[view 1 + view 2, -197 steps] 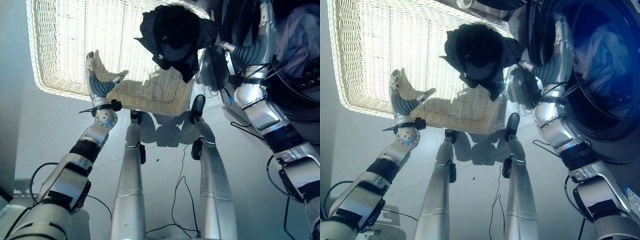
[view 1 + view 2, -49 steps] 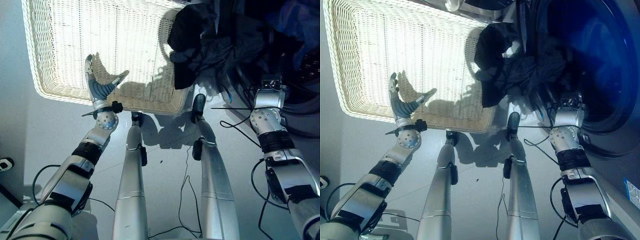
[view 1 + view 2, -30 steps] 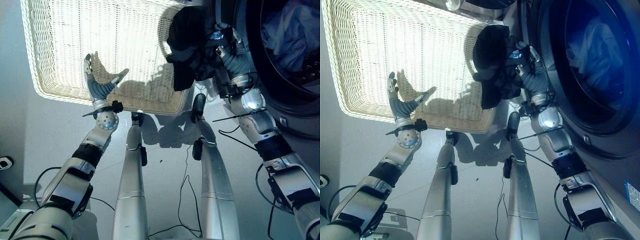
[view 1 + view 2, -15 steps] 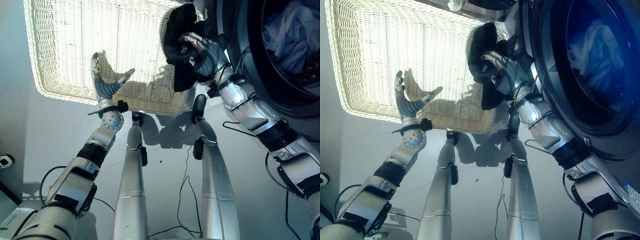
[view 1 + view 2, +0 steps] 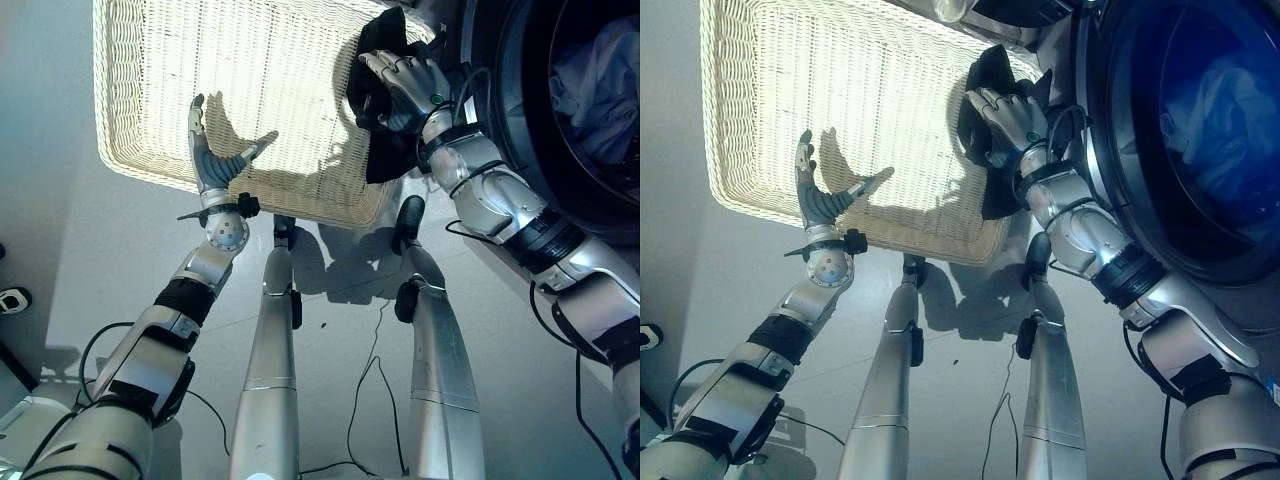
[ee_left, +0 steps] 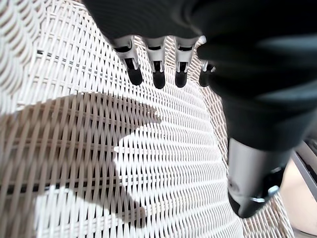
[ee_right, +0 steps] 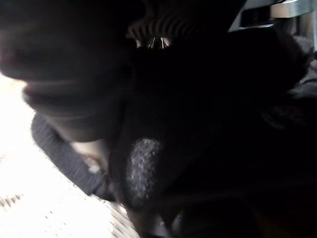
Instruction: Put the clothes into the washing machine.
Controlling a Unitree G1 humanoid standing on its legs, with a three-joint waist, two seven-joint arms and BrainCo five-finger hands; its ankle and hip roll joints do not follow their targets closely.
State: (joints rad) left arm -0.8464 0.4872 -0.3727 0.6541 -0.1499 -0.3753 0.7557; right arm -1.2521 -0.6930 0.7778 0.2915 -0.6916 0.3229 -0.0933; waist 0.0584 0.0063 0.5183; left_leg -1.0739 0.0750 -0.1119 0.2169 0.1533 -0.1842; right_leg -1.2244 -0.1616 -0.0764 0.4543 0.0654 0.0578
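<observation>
Pick-up step: right hand [image 5: 405, 85], fingers spread on the black garment [image 5: 385, 150] draped over the white wicker basket's [image 5: 160, 170] corner, next lifts toward the washing machine drum [image 5: 1200, 130]; left hand [image 5: 215, 165] hovers, fingers spread.

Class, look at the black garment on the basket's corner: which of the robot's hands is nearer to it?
The right. The right hand lies on the black garment, fingers spread over the cloth. The left hand hangs open over the basket, well apart from the garment.
</observation>
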